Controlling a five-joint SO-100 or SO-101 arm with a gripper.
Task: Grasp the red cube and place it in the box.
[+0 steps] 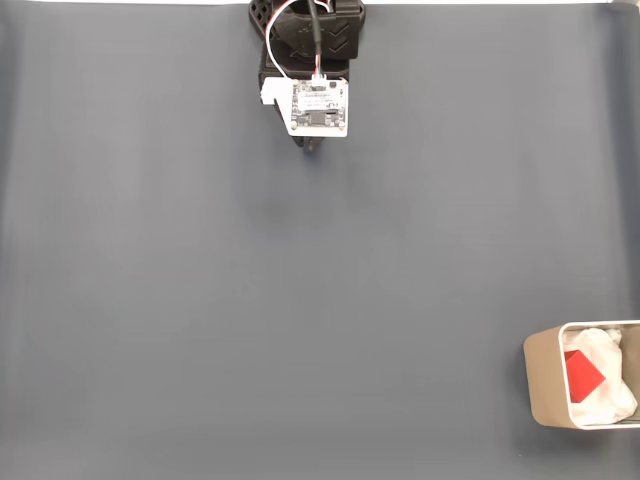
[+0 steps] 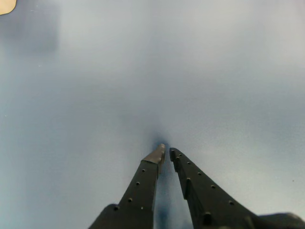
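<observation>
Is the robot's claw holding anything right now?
No, nothing. The gripper is nearly shut with only grey table between its tips. The red cube already lies in the box.

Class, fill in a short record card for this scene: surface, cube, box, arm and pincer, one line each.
surface: plain grey-blue mat
red cube: inside the box, on white lining
box: lower right corner of the fixed view, partly cut by the frame edge
arm: top centre, far from the box
pincer: tips nearly together, holding nothing, over bare mat
task state: cube already in box
</observation>
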